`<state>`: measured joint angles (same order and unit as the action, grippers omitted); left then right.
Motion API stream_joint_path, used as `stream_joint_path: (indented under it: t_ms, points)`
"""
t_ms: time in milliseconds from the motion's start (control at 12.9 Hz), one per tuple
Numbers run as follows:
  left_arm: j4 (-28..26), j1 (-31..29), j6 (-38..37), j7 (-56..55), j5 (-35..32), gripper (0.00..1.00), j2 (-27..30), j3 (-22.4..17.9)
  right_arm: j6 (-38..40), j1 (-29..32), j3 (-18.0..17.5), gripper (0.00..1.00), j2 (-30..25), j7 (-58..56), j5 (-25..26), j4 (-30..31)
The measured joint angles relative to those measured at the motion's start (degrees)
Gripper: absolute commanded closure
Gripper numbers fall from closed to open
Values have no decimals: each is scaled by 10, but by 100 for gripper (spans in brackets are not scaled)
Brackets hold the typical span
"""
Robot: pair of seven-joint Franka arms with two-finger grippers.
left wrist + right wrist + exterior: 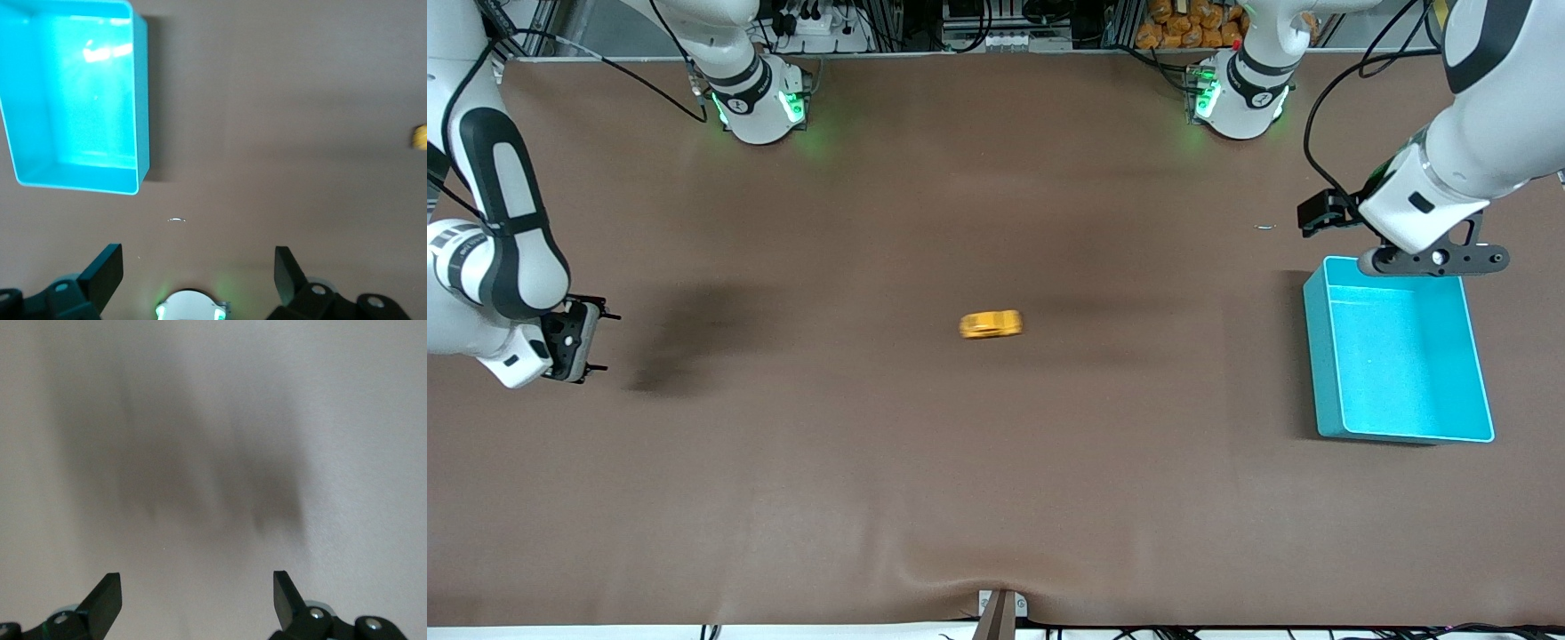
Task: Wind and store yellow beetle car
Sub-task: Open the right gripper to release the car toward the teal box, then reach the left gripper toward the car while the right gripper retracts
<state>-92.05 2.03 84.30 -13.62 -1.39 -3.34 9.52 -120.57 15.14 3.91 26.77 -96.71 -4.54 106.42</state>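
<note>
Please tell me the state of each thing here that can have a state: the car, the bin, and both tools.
yellow beetle car: free on the table's middle, not held, outside the bin.
turquoise bin: upright, open top, nothing inside.
left tool: open, holding nothing, over the bin's edge.
right tool: open, holding nothing, over bare table.

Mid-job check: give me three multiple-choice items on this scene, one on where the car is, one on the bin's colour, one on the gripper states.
1. Where is the yellow beetle car?
A. In the bin
B. On the table, mid-table
C. In a gripper

2. What colour is the bin?
A. Turquoise
B. Red
C. White

3. How are the left gripper and right gripper?
A. Both shut
B. One holds the car
C. Both open, empty

Key: 1 B, the car lies alone on the brown surface; 2 A, the walls are turquoise; 3 C, each wrist view shows spread fingers with nothing between.
</note>
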Motion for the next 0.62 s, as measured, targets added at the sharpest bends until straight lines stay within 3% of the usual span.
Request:
stream_joint_path:
  t_ms: [310, 620]
  points:
    - [-62, -3, 64, -122, 0, 0, 2, 2, 44, 0, -1, 0, -42, 107, -1, -12]
    - [-144, -2, 154, -250, 1, 0, 15, 22, 124, 0, -4, 0, -61, 195, -17, -76]
